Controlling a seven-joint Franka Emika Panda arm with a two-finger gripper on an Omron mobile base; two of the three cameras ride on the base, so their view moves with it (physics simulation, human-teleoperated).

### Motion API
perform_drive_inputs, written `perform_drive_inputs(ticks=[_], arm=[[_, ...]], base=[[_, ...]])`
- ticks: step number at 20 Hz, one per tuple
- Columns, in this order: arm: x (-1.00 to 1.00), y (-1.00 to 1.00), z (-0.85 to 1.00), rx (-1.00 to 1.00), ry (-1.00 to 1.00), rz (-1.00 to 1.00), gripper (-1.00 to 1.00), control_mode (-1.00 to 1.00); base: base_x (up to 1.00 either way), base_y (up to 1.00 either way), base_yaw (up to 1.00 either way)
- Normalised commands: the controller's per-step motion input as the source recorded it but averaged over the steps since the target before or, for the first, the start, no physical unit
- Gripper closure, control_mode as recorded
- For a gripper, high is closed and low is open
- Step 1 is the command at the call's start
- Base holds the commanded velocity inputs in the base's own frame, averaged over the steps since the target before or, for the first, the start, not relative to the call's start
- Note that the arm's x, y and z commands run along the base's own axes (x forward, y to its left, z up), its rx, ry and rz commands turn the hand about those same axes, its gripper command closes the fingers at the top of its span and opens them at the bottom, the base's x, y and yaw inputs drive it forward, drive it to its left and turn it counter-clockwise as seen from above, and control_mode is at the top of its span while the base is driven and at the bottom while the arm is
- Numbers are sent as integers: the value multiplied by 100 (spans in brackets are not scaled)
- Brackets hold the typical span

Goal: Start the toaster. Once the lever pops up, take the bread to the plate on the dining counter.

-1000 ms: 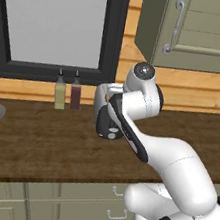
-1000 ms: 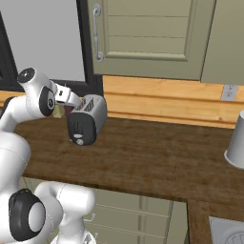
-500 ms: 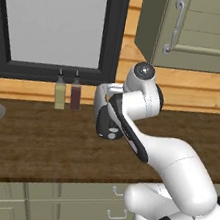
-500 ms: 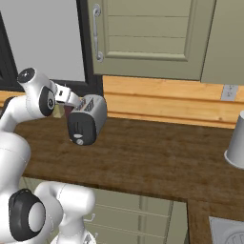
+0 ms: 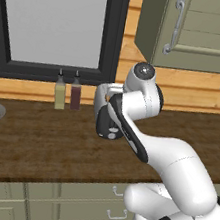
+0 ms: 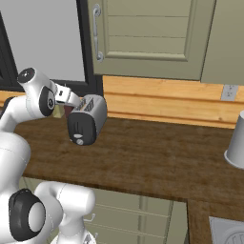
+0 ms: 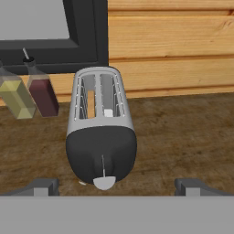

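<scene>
A: Bench (image 6: 157,157) first: a long dark wooden slab under green cabinets, with the toaster (image 7: 101,132) stood on it near the window, just beside two slim bottles (image 7: 28,91).

B: And the bread (image 7: 91,104)?

A: A tan slice is seen sunk in the left slot. The lever (image 7: 104,183) is seen as a pale tab low on the black front panel, facing the hand.

B: How are the fingers (image 7: 41,186) held?

A: Spread to their widest, nothing pinched. The gripper (image 7: 116,188) is hung just in front of and above the panel, tips either side of it.

B: What could be spoiled from here?

A: The lever is small and sits between wide-set tips, so it could be missed altogether. If the panel is struck off-centre, the light toaster may be pushed back or tipped toward the bottles.
</scene>
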Motion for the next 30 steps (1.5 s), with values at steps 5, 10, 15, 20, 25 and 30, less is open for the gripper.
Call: perform_drive_inputs(ticks=[5, 10, 15, 20, 25, 30], arm=[[0, 0, 0, 0, 0, 0, -100, -100], [0, 0, 0, 0, 0, 0, -100, -100], [0, 0, 0, 0, 0, 0, -100, -100], [0, 0, 0, 0, 0, 0, -100, -100], [0, 0, 0, 0, 0, 0, -100, -100], [0, 0, 0, 0, 0, 0, -100, -100]], base=[[0, 0, 0], [0, 0, 0], [0, 0, 0], [0, 0, 0], [0, 0, 0], [0, 0, 0]])
